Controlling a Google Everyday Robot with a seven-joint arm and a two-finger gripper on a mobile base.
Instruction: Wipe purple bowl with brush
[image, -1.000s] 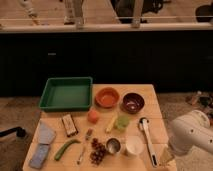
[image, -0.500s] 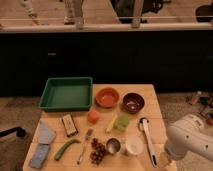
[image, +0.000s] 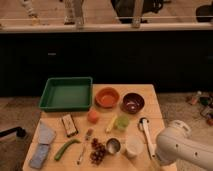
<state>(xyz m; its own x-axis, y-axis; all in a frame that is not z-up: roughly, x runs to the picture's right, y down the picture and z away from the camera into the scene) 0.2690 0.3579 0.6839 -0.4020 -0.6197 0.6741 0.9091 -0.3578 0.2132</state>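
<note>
- Near the worktop's (image: 156, 113) back right corner sits the purple bowl (image: 133, 103), upright, just right of the orange bowl (image: 107, 97); the two are close but apart
- along the right edge lies the brush (image: 147, 134), flat, head toward the back, just in front of the purple bowl, not touching it
- at the back left corner stands a green tray (image: 66, 94)
- over the front right corner hangs the white arm (image: 184, 146), just right of the brush handle; the gripper itself does not show, so I cannot tell whether it is released or grasping
- a white cup (image: 132, 146) stands near the front edge, left of the brush
</note>
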